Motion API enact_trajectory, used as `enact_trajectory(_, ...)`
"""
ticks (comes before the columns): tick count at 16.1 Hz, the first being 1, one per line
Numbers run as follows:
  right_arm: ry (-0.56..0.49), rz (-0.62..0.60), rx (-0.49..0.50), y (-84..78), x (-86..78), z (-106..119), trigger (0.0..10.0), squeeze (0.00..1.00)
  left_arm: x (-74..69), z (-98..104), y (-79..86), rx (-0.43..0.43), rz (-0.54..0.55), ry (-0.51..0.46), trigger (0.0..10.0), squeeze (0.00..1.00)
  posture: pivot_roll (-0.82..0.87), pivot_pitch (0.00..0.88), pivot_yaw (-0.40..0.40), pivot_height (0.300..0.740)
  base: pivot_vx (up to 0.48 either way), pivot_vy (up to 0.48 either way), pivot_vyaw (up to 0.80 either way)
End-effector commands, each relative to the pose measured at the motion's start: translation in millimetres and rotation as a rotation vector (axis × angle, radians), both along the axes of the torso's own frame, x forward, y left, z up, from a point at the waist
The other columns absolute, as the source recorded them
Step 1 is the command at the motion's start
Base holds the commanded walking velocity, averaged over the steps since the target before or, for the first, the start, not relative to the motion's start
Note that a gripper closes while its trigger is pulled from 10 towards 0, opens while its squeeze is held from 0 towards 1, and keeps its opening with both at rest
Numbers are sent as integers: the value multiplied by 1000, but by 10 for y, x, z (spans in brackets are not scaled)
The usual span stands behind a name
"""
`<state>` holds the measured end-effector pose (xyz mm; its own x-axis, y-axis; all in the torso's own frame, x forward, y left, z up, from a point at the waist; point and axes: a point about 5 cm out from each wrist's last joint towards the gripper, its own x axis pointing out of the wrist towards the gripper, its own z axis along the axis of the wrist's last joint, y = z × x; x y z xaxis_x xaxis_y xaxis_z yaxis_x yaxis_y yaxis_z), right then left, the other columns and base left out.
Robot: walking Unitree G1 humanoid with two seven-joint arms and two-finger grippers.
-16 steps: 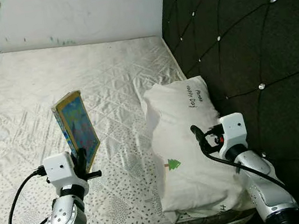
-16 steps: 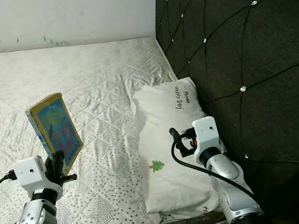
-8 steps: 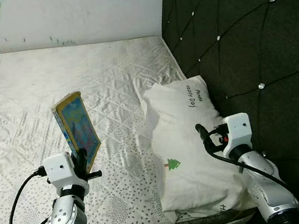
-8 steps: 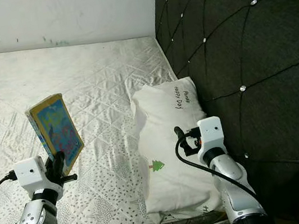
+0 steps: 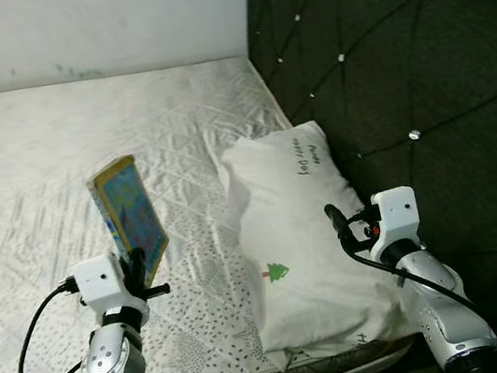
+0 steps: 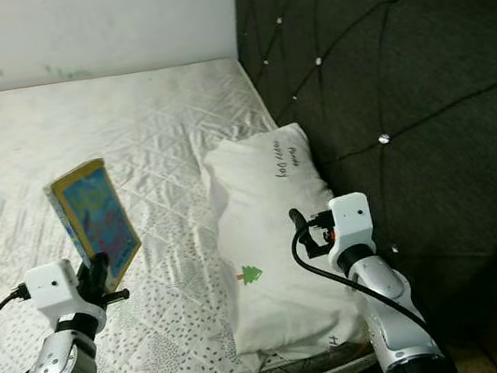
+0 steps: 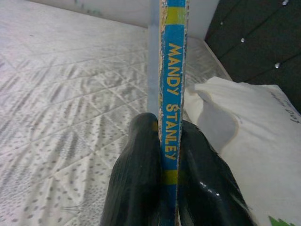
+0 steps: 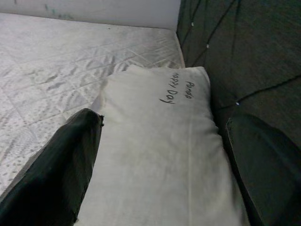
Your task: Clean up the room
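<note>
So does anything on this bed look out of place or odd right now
The book is the odd item: it's held upright above the bare mattress, clamped in the left hand. The pillow lies lengthwise along the headboard, under the open right hand.

You've got the right gripper (image 8: 164, 165) spread wide over the white pillow (image 8: 160, 141), mattress (image 8: 56, 61) one side, dark headboard (image 8: 244, 52) the other.

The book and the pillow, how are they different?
The book is thin, stiff and colourful; the pillow is fat, soft and white. The book stands upright, pinched in the left gripper; the pillow lies flat on the mattress by the headboard. Both have writing on them.
</note>
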<state>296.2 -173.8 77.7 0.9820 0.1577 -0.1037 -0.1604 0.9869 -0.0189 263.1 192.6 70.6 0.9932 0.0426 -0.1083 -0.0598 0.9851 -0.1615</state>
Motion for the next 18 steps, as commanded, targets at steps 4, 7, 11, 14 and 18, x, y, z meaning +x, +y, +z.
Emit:
enact_trajectory(4,-12,-12,-15,-38,-10,13,10000,0,40,89,3,1,0,-41,10000,0,-104,54,-41,740,0,0,0)
enact_trajectory(7,-10,-19,12,-30,-23,17,10000,0,50,108,-29,-3,-13,-48,10000,0,-106,64,-43,740,0,0,0)
enact_trajectory(11,-10,-35,18,-46,-42,21,10000,0,40,114,-71,-17,-44,-49,10000,0,-108,81,-42,740,0,0,0)
enact_trajectory(14,-1,-47,18,-66,-60,6,10000,0,38,115,-67,-18,-47,-46,10000,0,-106,88,-41,740,0,0,0)
enact_trajectory(18,14,-73,20,-101,-57,-11,10000,0,62,145,-78,-20,-44,-61,10000,0,-106,96,-47,740,0,0,0)
